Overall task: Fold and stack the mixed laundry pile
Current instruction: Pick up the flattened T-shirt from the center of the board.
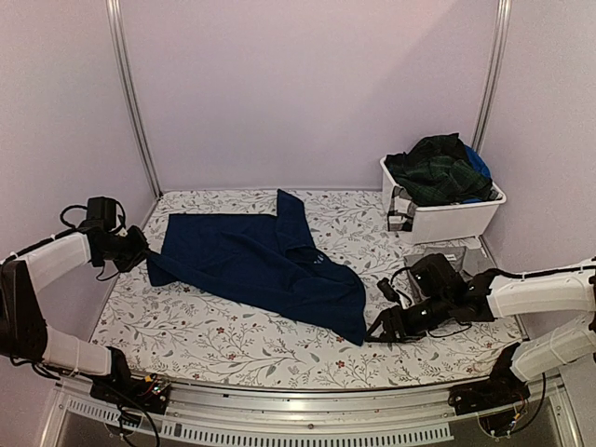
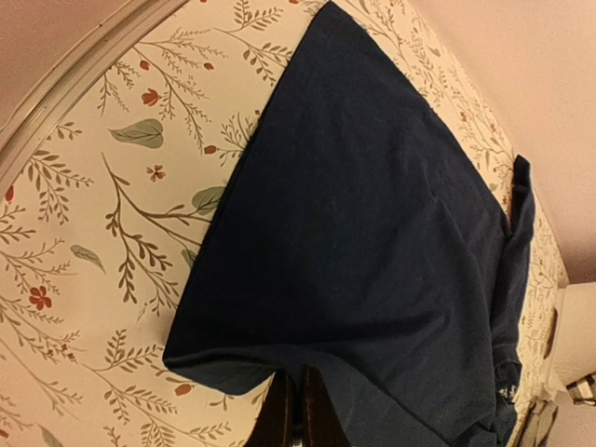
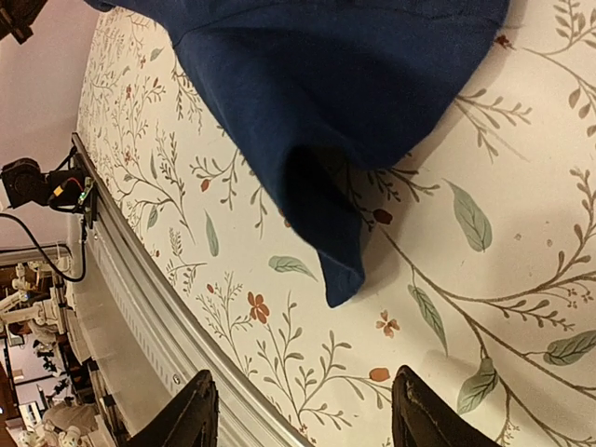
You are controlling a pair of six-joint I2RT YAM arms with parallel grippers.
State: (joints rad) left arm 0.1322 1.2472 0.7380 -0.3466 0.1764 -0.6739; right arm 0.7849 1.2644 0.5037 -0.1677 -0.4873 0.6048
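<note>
Centrally, a navy blue cloth garment [image 1: 251, 265] lies spread, with some folds, on the floral-patterned table cloth [image 1: 223, 340]. One narrow part of it points toward the far wall.

Left gripper [image 1: 142, 251]: at the garment's left edge. In the left wrist view its fingers [image 2: 317, 414] are pressed together at the dark hem, pinching the fabric. The rest of the garment lies flat beyond them.

Right gripper [image 1: 375, 332]: low over the table cloth, just beside the garment's near right corner. In the right wrist view its fingers [image 3: 191, 414] are spread wide with nothing between them. The folded corner lies ahead of the fingers, apart from them.

A white plastic bin [image 1: 447, 219] stands at the far right of the table, well apart from the spread garment. It holds a heaped dark green plaid garment [image 1: 433, 172], with a bright blue cloth [image 1: 477, 160] showing behind it. A pale striped piece hangs over the bin's left wall; what it is cannot be told.
</note>
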